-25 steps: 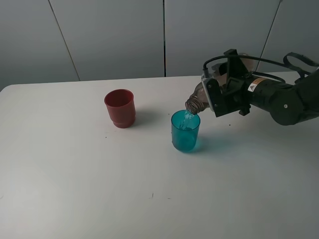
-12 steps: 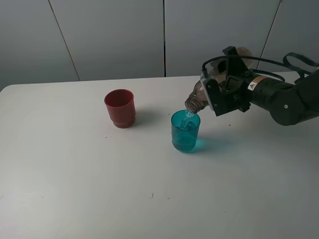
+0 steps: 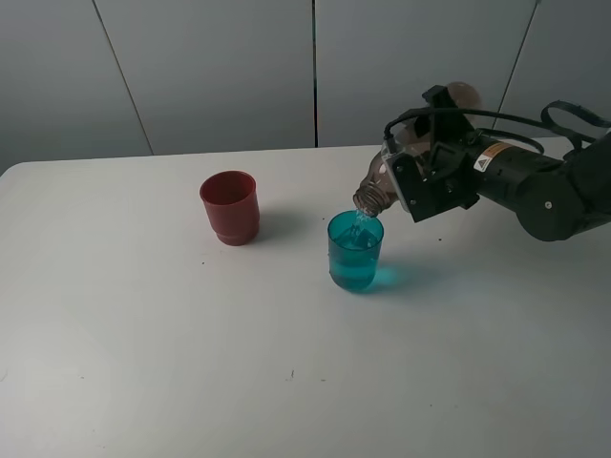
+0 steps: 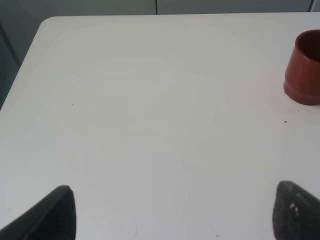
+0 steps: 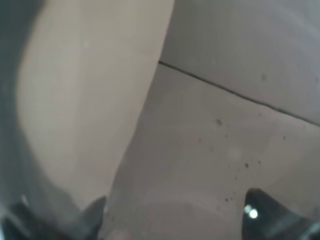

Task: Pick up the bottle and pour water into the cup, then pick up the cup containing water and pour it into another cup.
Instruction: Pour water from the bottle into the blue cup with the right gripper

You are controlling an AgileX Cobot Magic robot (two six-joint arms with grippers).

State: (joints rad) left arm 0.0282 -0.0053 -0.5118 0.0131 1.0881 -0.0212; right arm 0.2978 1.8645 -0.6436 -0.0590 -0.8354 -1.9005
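Observation:
My right gripper (image 3: 427, 178) is shut on the smoky grey-brown bottle (image 3: 380, 187) and holds it tilted steeply, mouth down over the teal cup (image 3: 355, 253). A thin stream of water falls from the neck into the cup, which holds water and stands upright mid-table. The dark red cup (image 3: 229, 207) stands upright to its left, apart from it. In the right wrist view the translucent bottle (image 5: 175, 165) fills the picture between the gripper (image 5: 175, 215) fingers. The left gripper (image 4: 175, 215) is open over bare table, with the red cup (image 4: 304, 67) far off to one side.
The white table (image 3: 191, 363) carries only the two cups. Grey wall panels (image 3: 220, 67) rise behind its far edge. The right arm (image 3: 544, 191) reaches in from the right, with a cable looped above it. The left arm is outside the exterior high view.
The bottle's base has lifted slightly, so it tilts more steeply. The water in the teal cup has risen. Both cups stay where they were.

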